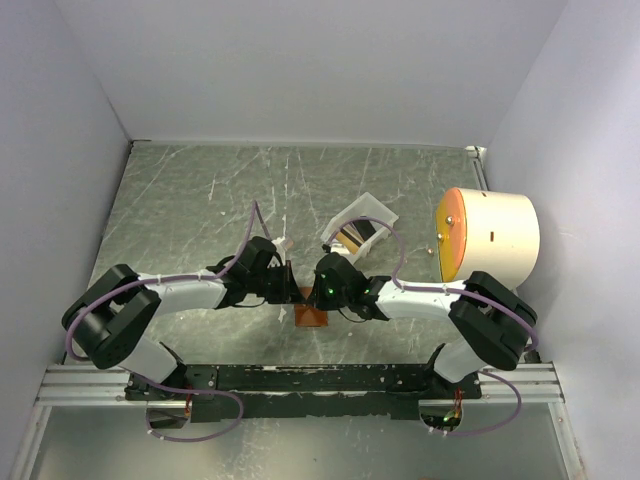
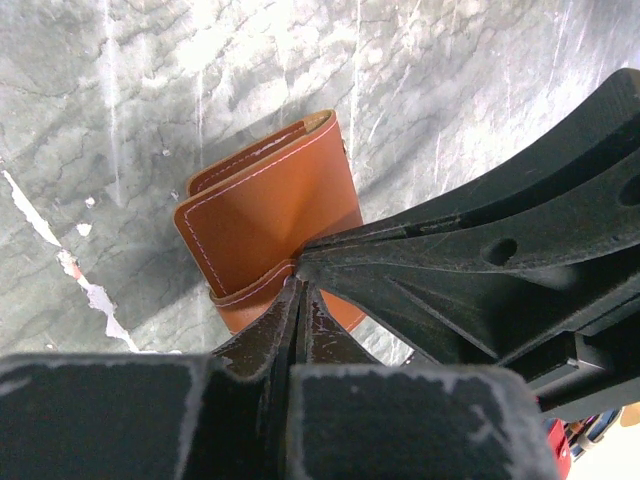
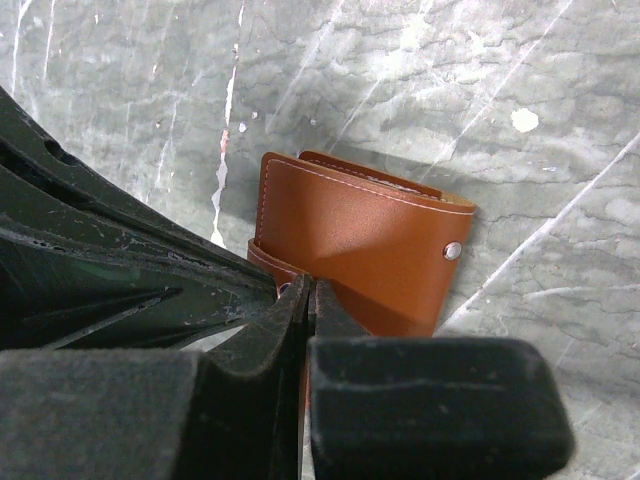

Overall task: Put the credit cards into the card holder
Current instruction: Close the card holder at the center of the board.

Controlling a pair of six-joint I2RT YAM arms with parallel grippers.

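Observation:
The brown card holder lies folded shut on the table between the two arms. It also shows in the left wrist view and in the right wrist view, with its side tab and metal snap. My left gripper and right gripper meet tip to tip at the holder's tab end. Both have their jaws pressed together at the tab and the holder's edge. A yellowish card seems to lie in the white tray. Dark cards seem to be beside it.
A cream cylinder with an orange face lies at the right, near the right arm's elbow. The white tray sits just behind the grippers. White walls close in the scratched grey table on three sides.

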